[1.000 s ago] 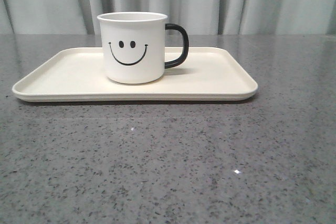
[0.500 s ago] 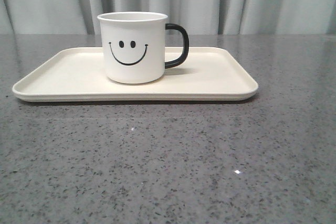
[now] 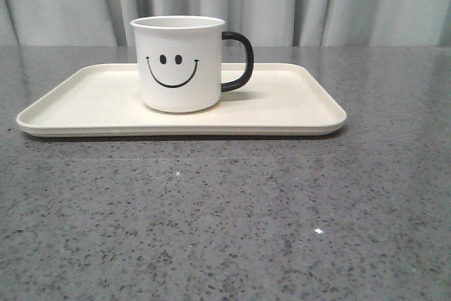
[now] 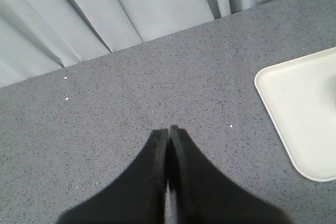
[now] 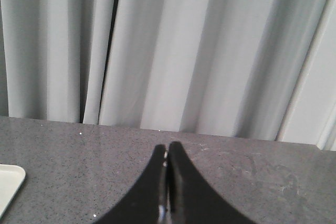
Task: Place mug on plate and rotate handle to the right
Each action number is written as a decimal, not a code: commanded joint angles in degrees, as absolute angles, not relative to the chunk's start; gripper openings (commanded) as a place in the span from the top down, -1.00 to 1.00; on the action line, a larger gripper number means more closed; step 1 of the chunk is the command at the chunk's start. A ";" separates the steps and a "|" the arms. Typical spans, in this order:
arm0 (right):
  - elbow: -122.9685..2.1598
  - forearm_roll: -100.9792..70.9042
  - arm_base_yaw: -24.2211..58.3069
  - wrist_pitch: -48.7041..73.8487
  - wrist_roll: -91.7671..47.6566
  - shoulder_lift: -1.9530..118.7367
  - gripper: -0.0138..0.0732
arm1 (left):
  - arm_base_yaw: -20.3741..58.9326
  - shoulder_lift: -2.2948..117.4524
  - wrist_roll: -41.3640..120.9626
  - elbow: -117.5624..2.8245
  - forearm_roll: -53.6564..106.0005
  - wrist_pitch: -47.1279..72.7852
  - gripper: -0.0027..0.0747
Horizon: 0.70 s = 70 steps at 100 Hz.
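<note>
**Mug on the plate, handle to the right: task looks finished**

The mug point(image 3: 178, 65) stands upright on the plate point(image 3: 296, 107), a little left of the plate's middle, its smiley face towards the front camera. The handle point(image 3: 239, 61) sticks out to the right side of the mug, as the task asks. Judging from this, both steps are done and nothing seems left but to keep the arms clear.

Neither arm appears in the front view. The left gripper point(image 4: 168, 131) has its fingers pressed together over bare table point(image 4: 131, 87), with a corner of the plate off to one side. The right gripper point(image 5: 167, 148) is likewise closed on nothing, facing the curtain point(image 5: 173, 45); the pale sliver at that view's edge is probably the plate's corner.
</note>
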<state>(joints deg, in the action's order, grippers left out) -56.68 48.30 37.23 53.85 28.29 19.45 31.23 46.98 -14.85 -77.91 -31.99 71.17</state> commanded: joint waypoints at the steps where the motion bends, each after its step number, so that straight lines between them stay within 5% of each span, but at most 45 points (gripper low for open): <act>1: -57.71 50.90 36.93 50.16 28.45 20.38 0.95 | 31.54 46.80 -15.42 -78.99 -33.40 66.98 0.98; 70: -57.71 50.90 36.93 50.16 28.45 20.38 0.95 | 31.54 46.80 -15.42 -78.99 -32.82 67.56 0.98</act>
